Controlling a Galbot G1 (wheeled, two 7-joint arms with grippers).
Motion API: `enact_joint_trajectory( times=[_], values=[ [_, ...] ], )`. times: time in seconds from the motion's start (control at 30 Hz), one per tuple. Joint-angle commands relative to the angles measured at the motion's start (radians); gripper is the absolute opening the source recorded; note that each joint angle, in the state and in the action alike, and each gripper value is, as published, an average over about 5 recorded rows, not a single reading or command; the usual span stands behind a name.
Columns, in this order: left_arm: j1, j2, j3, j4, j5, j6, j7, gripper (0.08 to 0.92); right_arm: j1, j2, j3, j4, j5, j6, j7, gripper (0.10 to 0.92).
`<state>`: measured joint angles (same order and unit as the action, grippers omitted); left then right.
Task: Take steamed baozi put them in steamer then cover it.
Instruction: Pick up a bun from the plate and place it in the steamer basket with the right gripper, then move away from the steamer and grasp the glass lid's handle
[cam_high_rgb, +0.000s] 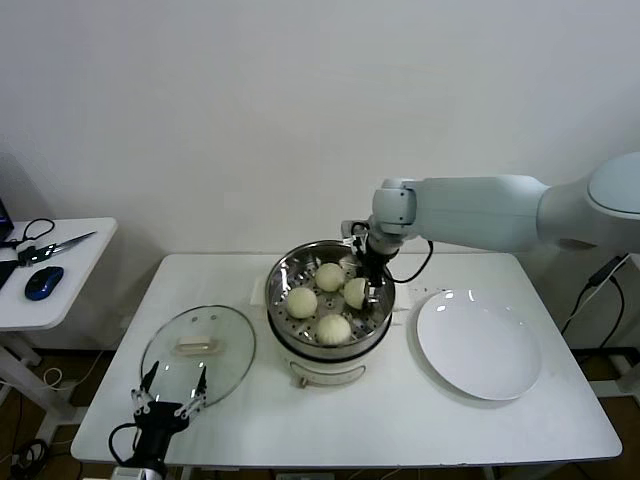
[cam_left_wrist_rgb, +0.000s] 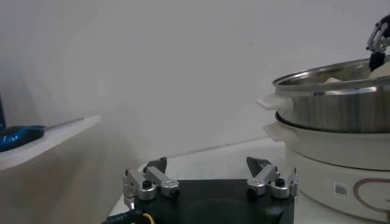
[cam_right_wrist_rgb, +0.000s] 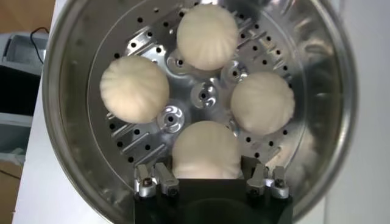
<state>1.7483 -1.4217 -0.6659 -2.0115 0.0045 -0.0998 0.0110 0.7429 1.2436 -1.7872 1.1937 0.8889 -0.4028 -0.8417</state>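
Several cream-white baozi lie on the perforated tray of the steel steamer (cam_high_rgb: 278, 285) (cam_right_wrist_rgb: 66, 122). The one (cam_right_wrist_rgb: 205, 149) (cam_high_rgb: 355, 292) nearest the right gripper (cam_right_wrist_rgb: 205, 169) (cam_high_rgb: 372, 290) rests on the tray between the gripper's fingers. The jaws are still closed on the bun, with the fingers touching its sides. The other buns (cam_right_wrist_rgb: 207, 36) (cam_right_wrist_rgb: 134, 89) (cam_right_wrist_rgb: 263, 103) sit apart from it. The glass cover (cam_high_rgb: 198, 355) lies flat on the table to the left of the steamer. The left gripper (cam_high_rgb: 172, 385) (cam_left_wrist_rgb: 210, 165) hovers open at the cover's near edge, holding nothing.
A white plate (cam_high_rgb: 480, 345) lies on the table right of the steamer, with nothing on it. The steamer's cream base (cam_left_wrist_rgb: 329, 158) fills the left wrist view's side. A side table (cam_high_rgb: 50, 260) with a blue mouse and scissors stands at the far left.
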Motion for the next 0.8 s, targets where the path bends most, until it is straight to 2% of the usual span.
enact_joint_trajectory(
  times=[0.03, 0.3, 0.57, 0.8],
  values=[
    [0.001, -0.002, 0.000, -0.001, 0.004, 0.001, 0.000, 0.823, -0.020, 0.012, -0.012, 0.007, -0.013, -0.021, 0.009, 0.718],
    [0.001, -0.006, 0.001, -0.008, 0.018, 0.002, -0.001, 0.823, 0.012, -0.041, 0.027, 0.011, -0.025, -0.019, -0.020, 0.819],
    [-0.002, -0.010, 0.001, -0.011, 0.036, 0.004, -0.002, 0.823, 0.073, -0.167, 0.134, 0.022, -0.022, 0.067, -0.060, 0.823],
    [0.001, -0.009, -0.004, -0.004, 0.039, 0.000, -0.003, 0.823, 0.112, -0.313, 0.188, 0.104, -0.005, 0.135, -0.048, 0.823]
  ],
)
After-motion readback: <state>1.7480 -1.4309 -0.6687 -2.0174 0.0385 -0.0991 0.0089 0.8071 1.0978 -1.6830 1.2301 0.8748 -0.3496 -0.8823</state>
